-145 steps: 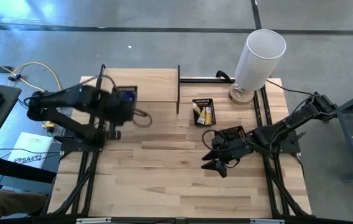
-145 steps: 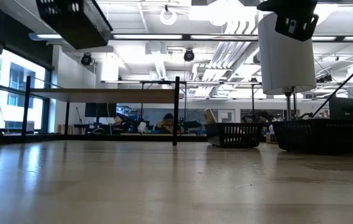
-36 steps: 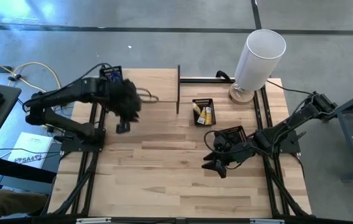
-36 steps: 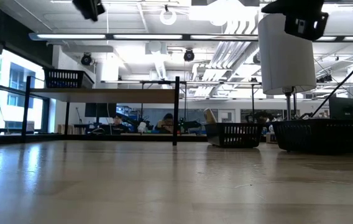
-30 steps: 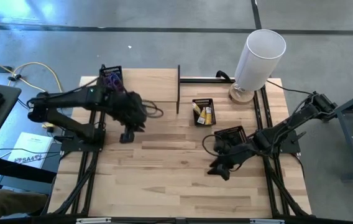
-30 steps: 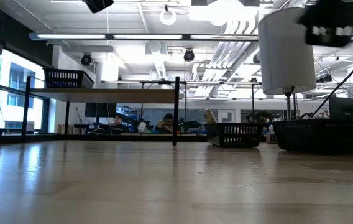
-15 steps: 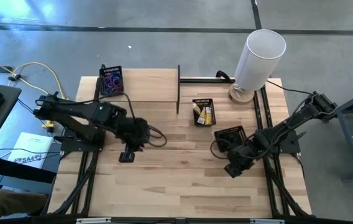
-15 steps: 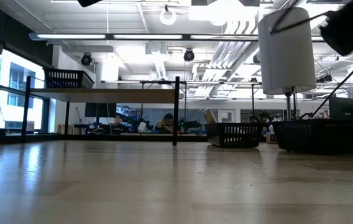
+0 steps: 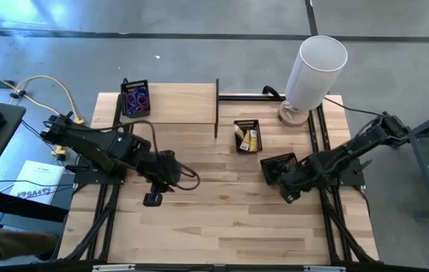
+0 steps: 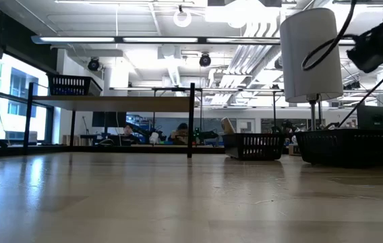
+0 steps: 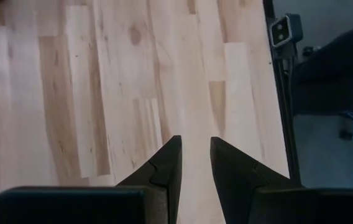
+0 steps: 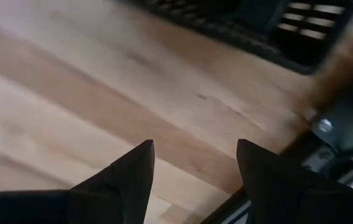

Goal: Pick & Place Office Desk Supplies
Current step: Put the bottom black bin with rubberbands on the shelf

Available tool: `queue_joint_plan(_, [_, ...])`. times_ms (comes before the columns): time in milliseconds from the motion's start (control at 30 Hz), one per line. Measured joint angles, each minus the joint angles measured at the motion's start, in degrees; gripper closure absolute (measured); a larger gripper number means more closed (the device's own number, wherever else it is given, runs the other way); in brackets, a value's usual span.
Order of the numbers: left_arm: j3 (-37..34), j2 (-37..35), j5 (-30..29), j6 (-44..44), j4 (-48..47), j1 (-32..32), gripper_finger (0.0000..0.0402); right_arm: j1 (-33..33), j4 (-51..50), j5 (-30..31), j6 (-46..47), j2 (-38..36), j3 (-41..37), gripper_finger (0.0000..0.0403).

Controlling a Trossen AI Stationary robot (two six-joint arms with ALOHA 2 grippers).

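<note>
sitting on a raised wooden shelf [image 9: 173, 102] at the far left of the table [image 9: 222, 219], a small black mesh tray [image 9: 135, 97] held a tangle of thin purple, blue and red loops [image 9: 136, 99]; in the low view that same tray showed as a dark basket on top of the shelf. a second mesh tray [image 9: 247, 134] stood on the tabletop just right of the shelf's end post, near the base of the tall white cylinder [image 9: 314, 69], and it carried small yellow packets [image 9: 251, 138] lying beside a few dark pieces too small to make out. a third mesh tray [image 9: 278, 165] sat further toward the right side, partly covered by the right arm, and its contents could not be told from above; the right wrist view caught only its dark grid at the edge. the left gripper [image 9: 152, 198] hung over bare wood in the left-middle of the table, well apart from every tray, its fingers [image 11: 167, 167] drawn close with only a narrow slit between the tips and nothing between them. the right gripper [image 9: 290, 194] was just beside the third tray's near edge, over the boards, with its fingers [image 12: 131, 171] spread wide and empty. no supply lay loose on the open tabletop that could be seen.
</note>
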Motion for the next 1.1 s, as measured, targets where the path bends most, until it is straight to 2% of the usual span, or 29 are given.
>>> queue_joint_plan(200, [0.0,0.0,-1.5,-2.3,0.1,-2.1,0.0321,-2.4,-3.6,-1.0,1.8,-3.5,0.0,0.0186])
queue_joint_plan(300, [0.0,0.0,-1.5,-3.5,0.1,-3.5,0.0321,-2.4,-6.0,1.5,3.6,-8.4,0.0,0.0186])
queue_joint_plan(467, [0.0,0.0,-3.5,-3.7,0.1,-5.5,0.0321,-2.4,-9.9,8.1,10.1,-15.0,0.0,0.0186])
queue_joint_plan(667, [0.0,0.0,-7.1,-3.5,0.1,-6.1,0.0321,-3.4,-9.7,19.5,8.2,-17.6,0.0,0.0186])
queue_joint_plan(800, [0.0,0.0,-8.1,-3.2,0.2,-6.0,0.0321,-4.5,-10.1,19.7,7.9,-17.0,0.0,0.0186])
queue_joint_plan(967, [0.0,0.0,-9.0,-2.2,1.0,-5.9,0.0321,-8.6,-15.2,19.3,13.5,-16.4,0.0,0.0186])
queue_joint_plan(1100, [-0.1,0.0,-9.0,-3.0,1.3,-5.9,0.0321,-11.1,-16.3,19.2,14.1,-16.4,0.0,0.0186])
